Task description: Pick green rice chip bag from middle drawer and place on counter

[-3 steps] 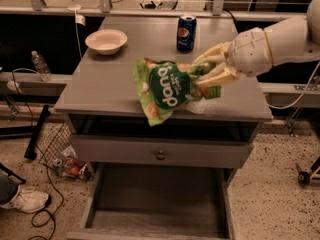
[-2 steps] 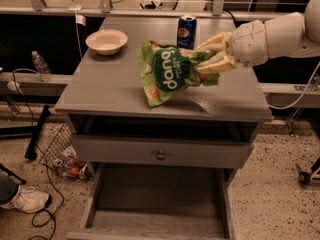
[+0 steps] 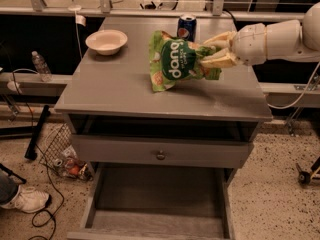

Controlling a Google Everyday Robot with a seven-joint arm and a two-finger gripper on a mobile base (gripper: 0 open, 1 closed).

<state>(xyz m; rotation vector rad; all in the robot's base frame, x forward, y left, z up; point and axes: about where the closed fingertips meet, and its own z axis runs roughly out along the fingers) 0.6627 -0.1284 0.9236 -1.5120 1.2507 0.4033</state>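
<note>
My hand (image 3: pixel 216 54) reaches in from the right above the worktop (image 3: pixel 115 91), its fingers loosening on the right edge of the green rice chip bag (image 3: pixel 175 61). The bag hangs tilted over the worktop's middle, logo facing out, near a blue can (image 3: pixel 187 26) and right of a white bowl (image 3: pixel 106 41). The middle drawer (image 3: pixel 91 209) stands pulled out below.

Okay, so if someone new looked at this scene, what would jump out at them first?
The green rice chip bag stands out first, with the gripper opening at its right end over the middle of the counter. Next comes the middle drawer, pulled wide open at the bottom of the view. A pale bowl and a blue soda can sit toward the counter's back.
</note>
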